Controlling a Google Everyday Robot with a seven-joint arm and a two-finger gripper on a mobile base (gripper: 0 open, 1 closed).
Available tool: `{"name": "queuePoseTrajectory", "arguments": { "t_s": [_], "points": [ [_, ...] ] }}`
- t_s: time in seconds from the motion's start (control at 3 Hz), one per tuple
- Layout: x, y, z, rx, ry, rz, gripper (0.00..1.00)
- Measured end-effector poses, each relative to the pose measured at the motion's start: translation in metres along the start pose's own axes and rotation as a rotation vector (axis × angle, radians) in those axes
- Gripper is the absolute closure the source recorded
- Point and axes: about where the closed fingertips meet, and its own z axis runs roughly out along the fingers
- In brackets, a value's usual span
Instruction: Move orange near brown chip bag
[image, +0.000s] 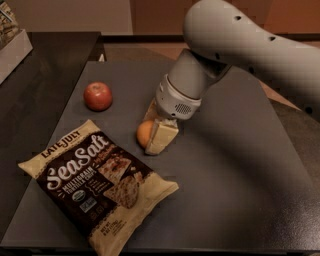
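Observation:
The orange (144, 133) sits at mid-table, between the cream fingers (161, 136) of my gripper (152, 131), which comes down from the upper right and is opening. The near finger hides the orange's right half. The brown chip bag (97, 180), printed "Late July Sea Salt", lies flat at the front left of the dark table, its upper right edge a short way below and left of the orange.
A red apple (97, 96) stands at the back left of the dark grey table (235, 190). My large grey arm (235, 45) spans the upper right. A lower dark surface (35, 95) lies to the left, with a light box (12, 42) at the far left edge.

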Motion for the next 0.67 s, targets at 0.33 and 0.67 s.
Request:
{"name": "queuePoseTrajectory", "arguments": {
  "t_s": [0.33,0.67],
  "points": [
    [-0.001,0.0007,-0.0001,0.001,0.001,-0.002,0.0],
    [-0.001,0.0008,-0.0002,0.001,0.001,-0.002,0.0]
  ]
}}
